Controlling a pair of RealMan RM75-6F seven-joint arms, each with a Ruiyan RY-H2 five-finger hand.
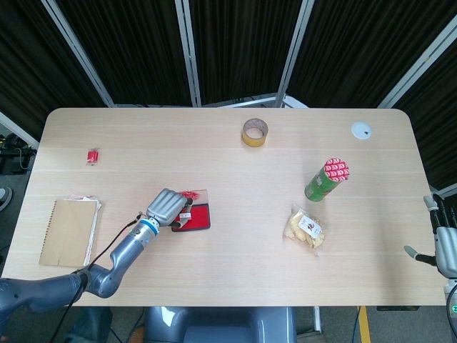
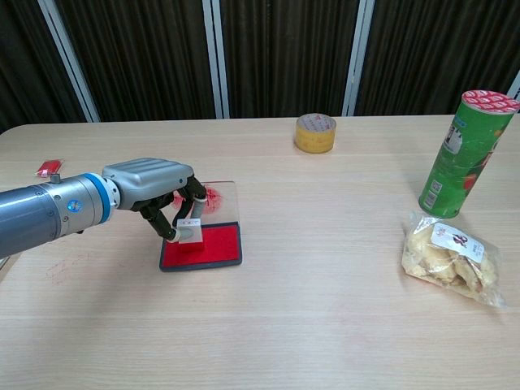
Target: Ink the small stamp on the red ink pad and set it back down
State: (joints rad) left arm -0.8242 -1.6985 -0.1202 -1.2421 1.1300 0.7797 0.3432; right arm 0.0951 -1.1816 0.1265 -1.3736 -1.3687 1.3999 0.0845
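Note:
The small stamp (image 2: 191, 230), a pale block with a white top label, stands on the red ink pad (image 2: 213, 246) near the pad's left side. My left hand (image 2: 153, 182) reaches in from the left and pinches the stamp between its fingertips. In the head view the left hand (image 1: 166, 207) covers most of the stamp, beside the red ink pad (image 1: 199, 217). A clear lid (image 2: 219, 199) with red smears lies just behind the pad. My right hand (image 1: 444, 241) hangs off the table's right edge, its fingers apart and holding nothing.
A tape roll (image 2: 315, 132) sits at the back centre. A green can (image 2: 463, 154) and a snack bag (image 2: 452, 256) are on the right. A brown notebook (image 1: 68, 232), a small red item (image 1: 93, 155) and a white disc (image 1: 361, 130) lie further out.

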